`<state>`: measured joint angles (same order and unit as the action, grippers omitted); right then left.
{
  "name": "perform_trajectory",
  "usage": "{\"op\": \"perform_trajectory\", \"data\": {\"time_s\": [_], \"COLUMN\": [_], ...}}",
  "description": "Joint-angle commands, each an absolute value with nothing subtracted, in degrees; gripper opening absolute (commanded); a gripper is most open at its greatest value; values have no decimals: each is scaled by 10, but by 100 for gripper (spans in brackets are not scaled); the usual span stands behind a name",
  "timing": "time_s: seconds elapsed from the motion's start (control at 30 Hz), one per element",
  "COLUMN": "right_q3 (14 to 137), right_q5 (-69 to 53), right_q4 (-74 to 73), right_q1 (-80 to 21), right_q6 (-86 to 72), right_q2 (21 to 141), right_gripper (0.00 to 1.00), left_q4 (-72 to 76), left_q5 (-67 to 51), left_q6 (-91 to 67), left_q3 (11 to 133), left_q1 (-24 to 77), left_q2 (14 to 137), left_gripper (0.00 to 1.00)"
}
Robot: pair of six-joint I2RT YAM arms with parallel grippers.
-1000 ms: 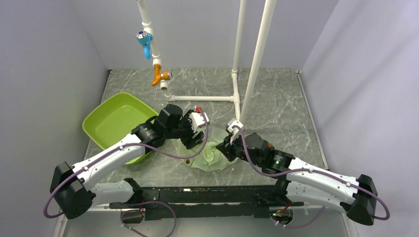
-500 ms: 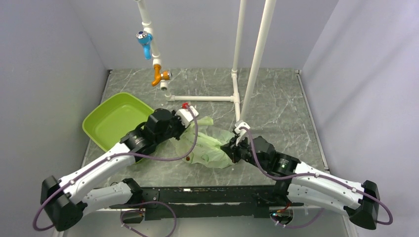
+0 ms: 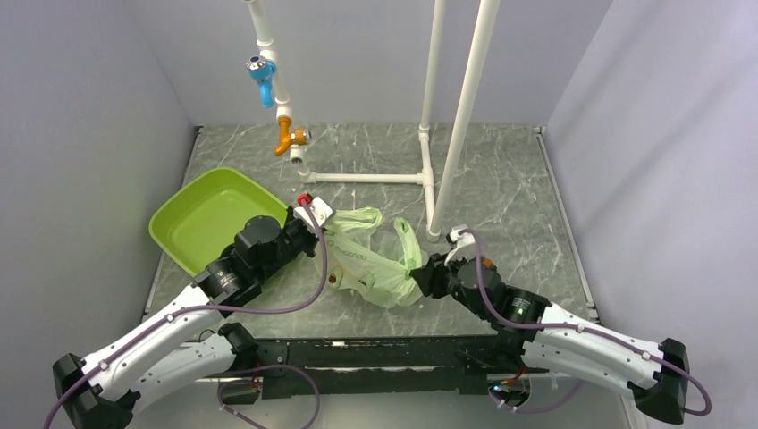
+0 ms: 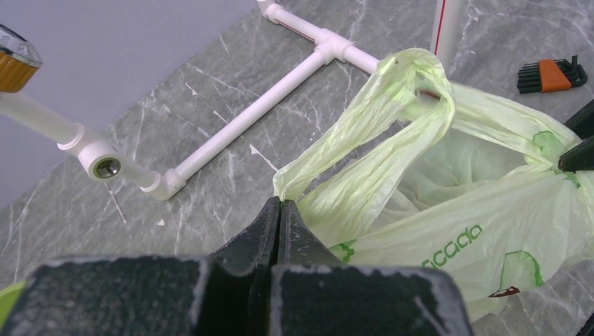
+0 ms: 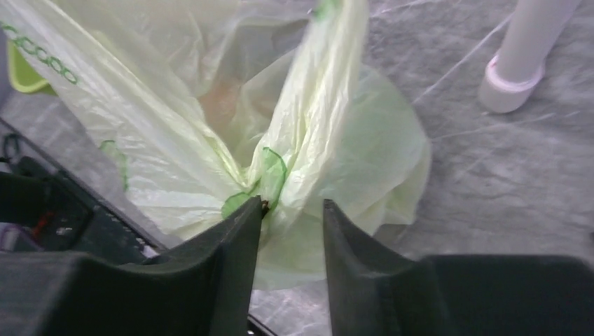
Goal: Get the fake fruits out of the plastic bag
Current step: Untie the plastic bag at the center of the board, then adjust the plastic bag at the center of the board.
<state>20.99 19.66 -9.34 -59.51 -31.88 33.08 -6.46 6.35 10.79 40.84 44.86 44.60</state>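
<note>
Thin and crinkly, slack between two grippers: the plastic bag [image 3: 371, 259], pale green, translucent, creased all over. Lies on the grey veined table [image 3: 509, 179] toward the near edge, near and to the right of a rigid, glossy lime-green tray [image 3: 210, 214] with rounded corners.

Held at the far-left tie handle by the left gripper [image 3: 324, 234], black fingers pressed flat together on the film. At the near-right corner, the right gripper [image 3: 420, 282], opening around a bunched fold.

Seen from above only: the whole layout, with both white-and-black arms reaching inward from the front and a white pipe frame [image 3: 427, 174] standing behind the bag.

Seen from the left wrist: a handle loop rising as a twisted ribbon from the closed fingertips [image 4: 265, 225], green printed lettering on the bag's side, and black hex keys in an orange holder [image 4: 553, 73] lying on the table beyond the bag.

Seen from the right wrist only: film gathered into sharp pleats fanning out from the bunched fold, fingers [image 5: 235, 245] standing somewhat apart with plastic wadded between them. Also the fake fruits [image 5: 220, 98] inside the bag, showing only as a faint orange-tan blur through the film, with no shapes to make out.
</note>
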Motion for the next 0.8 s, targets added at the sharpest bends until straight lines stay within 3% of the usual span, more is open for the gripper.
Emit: {"op": "perform_trajectory", "data": {"time_s": [0.0,0.13,0.27,0.43,0.63,0.77], "right_q3": [315,386,423,448,435,429], "right_q5": [244,242,302,356,369,378], "right_q4": [-173,-189,-201,-234,-179,-118], "right_q1": [-595,-595,-595,-595,-593,-589], "right_q6": [-295,-285,-299,-406,-410,-360], "right_q2": [346,381,426,481,517,537], "right_gripper": [54,82,99,100,97,78], "left_q4": [-28,-35,-33,-35,-36,-36], "left_q5": [80,71,66,68,55,44], "left_q6": [103,105,104,102,101,102], "left_q3": [419,424,422,423,424,424], "left_q1": [441,441,440,441,440,441], "left_q2": [438,442,438,438,442,441], "left_gripper": [0,0,0,0,0,0]}}
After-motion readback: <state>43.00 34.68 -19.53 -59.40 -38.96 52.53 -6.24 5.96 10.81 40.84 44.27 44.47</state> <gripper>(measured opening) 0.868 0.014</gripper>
